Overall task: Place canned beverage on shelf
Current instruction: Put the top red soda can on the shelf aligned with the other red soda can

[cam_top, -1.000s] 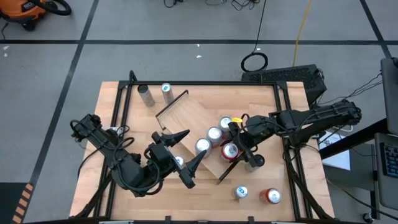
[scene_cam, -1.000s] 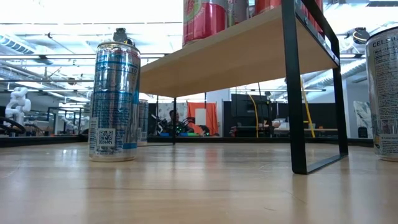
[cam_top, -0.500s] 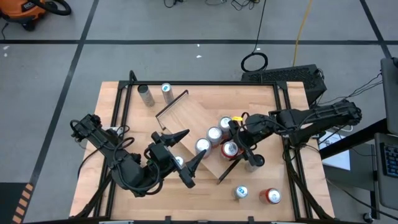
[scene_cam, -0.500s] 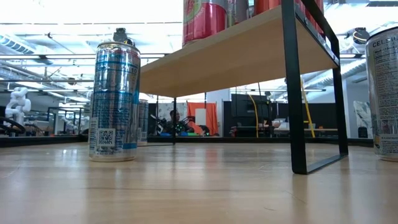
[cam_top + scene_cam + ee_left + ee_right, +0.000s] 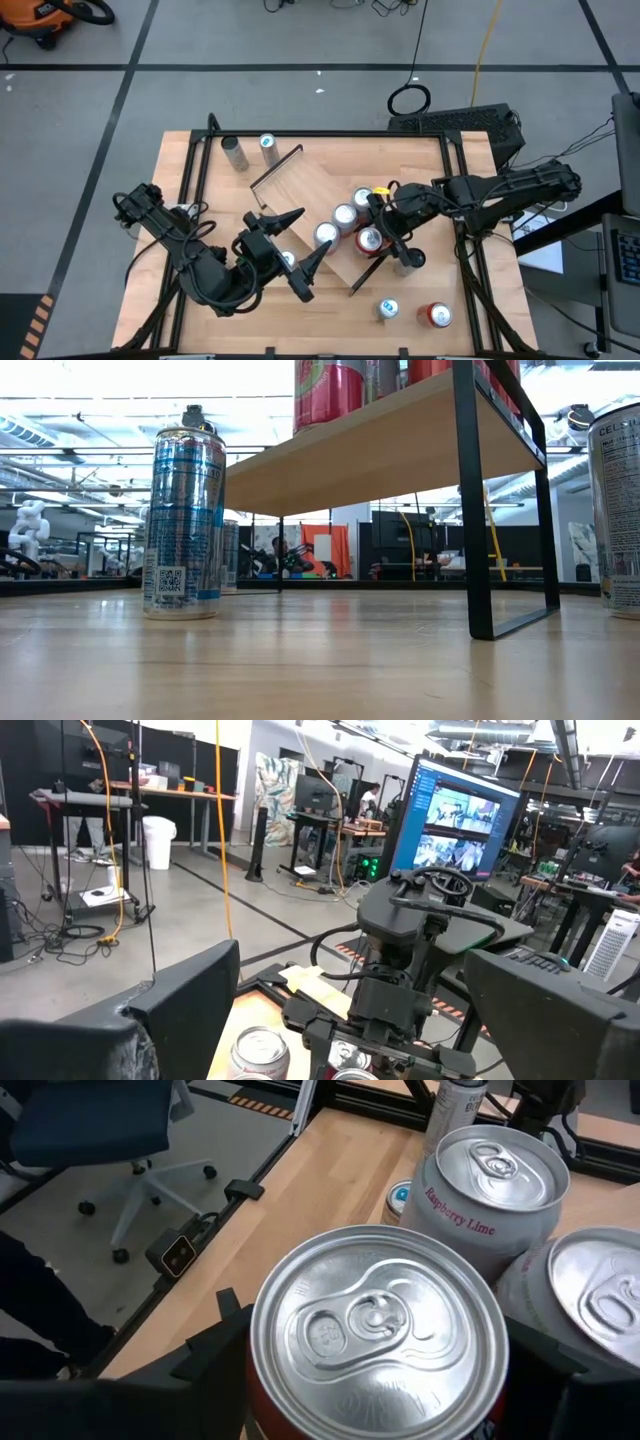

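Right gripper [image 5: 372, 238] clasps a red can [image 5: 378, 1342] from above, fingers on either side of its rim, so it stands upright on the shelf [image 5: 318, 195] beside two silver cans [image 5: 345, 215] near the shelf's end rail. Left gripper [image 5: 292, 245], fingers spread and empty, waits just off the shelf's near edge.

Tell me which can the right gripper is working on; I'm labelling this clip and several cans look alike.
Find the shelf, the light board lying at an angle mid-table, and go to its end nearest the right arm, where cans cluster. The right gripper straddles the red can at the shelf's edge. Its neighbours, two silver cans beside it, have pale sides; this one is red.
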You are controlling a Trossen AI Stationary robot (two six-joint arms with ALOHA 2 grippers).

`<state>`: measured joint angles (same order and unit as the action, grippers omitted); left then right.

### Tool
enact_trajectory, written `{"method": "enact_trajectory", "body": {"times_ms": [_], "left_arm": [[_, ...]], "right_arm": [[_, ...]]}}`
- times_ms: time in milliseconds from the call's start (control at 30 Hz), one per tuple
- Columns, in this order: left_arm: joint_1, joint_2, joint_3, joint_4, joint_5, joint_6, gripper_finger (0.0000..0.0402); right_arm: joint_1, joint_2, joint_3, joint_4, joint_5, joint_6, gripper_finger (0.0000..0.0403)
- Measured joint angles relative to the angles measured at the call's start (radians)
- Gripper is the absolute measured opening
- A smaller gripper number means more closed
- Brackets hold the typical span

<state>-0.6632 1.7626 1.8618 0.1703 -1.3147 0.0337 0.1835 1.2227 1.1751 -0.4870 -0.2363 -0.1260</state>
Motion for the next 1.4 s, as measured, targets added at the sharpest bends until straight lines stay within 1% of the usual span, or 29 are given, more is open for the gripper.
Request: {"method": "enact_trajectory", "body": {"times_ms": [200,500,733,1400], "left_arm": [[0.000,0.000,0.000,0.000,0.000,0.000,0.0387],[0.001,0.000,0.000,0.000,-0.005,0.000,0.0387],[0.001,0.000,0.000,0.000,-0.005,0.000,0.0387],[0.001,0.000,-0.001,-0.008,-0.004,0.000,0.0387]], "right_arm": [[0.001,0.014,0.000,0.002,0.000,0.001,0.0282],[0.002,0.016,-0.003,-0.044,-0.007,0.005,0.0283],[0.002,0.016,-0.003,-0.041,-0.007,0.005,0.0292],[0.002,0.016,-0.003,-0.040,-0.005,0.005,0.0293]]}}
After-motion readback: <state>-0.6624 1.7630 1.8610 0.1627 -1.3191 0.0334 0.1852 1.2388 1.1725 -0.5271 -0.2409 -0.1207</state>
